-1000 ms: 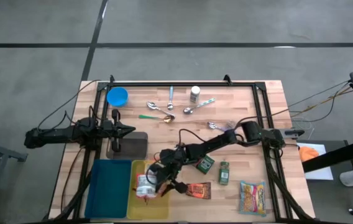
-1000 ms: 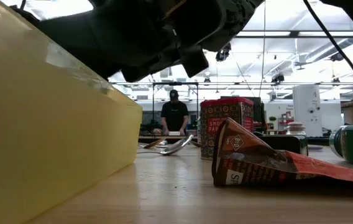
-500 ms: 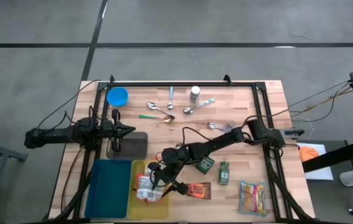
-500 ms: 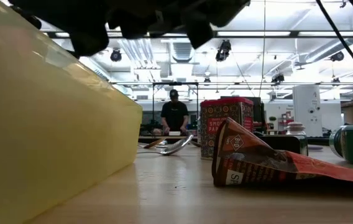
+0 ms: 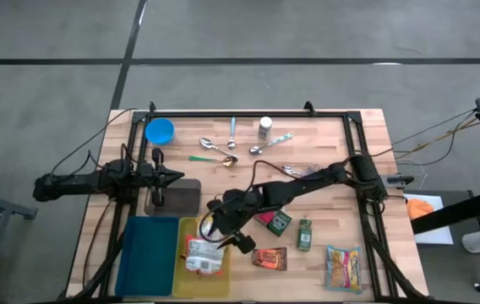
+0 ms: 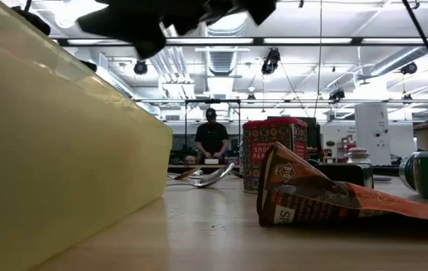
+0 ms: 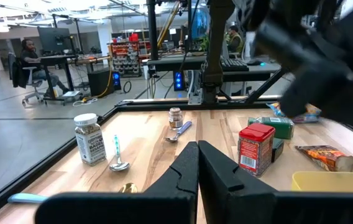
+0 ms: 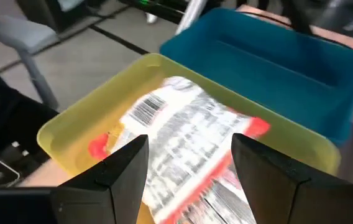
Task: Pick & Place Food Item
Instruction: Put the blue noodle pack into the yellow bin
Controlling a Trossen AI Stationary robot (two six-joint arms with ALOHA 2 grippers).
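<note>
A white and red food packet [image 8: 189, 134] lies flat in the yellow tray [image 8: 71, 124] at the table's near edge, also seen from above as packet [image 5: 203, 256] in tray [image 5: 191, 283]. My right gripper [image 8: 189, 142] hovers open above the tray's far end [image 5: 226, 234], its fingers on either side of the packet's image, touching nothing. In the low view it is a dark shape [image 6: 161, 19] at the top. My left gripper [image 5: 172, 176] waits shut at the table's left, its fingers [image 7: 197, 152] together.
A blue tray [image 5: 147, 253] adjoins the yellow one. Right of the trays lie an orange-brown packet [image 5: 270, 258], a red tin [image 5: 278, 222], a green can [image 5: 305, 235] and a yellow snack bag [image 5: 343, 268]. Spoons [image 5: 219, 152], a spice jar [image 5: 264, 127] and a blue bowl [image 5: 160, 131] stand farther back.
My right gripper has risen from the packet in the yellow tray and drawn back toward the table's far right, tipping nearer to level. The packet has stayed lying in the tray.
</note>
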